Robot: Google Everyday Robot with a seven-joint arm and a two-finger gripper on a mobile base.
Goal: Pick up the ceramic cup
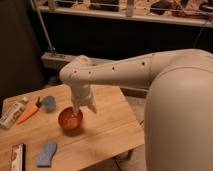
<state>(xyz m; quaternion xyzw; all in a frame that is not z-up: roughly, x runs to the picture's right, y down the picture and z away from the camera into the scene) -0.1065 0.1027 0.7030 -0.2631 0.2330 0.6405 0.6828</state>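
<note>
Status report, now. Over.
Gripper well above rim of ceramic cup. Cup upright on wooden table. Blue object nearby, not touching.

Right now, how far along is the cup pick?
Done: no step yet, with the claw still well above the rim of the ceramic cup. In hand: the approach. Left: the grasp and the lift; the cup sits on the wooden table.
</note>
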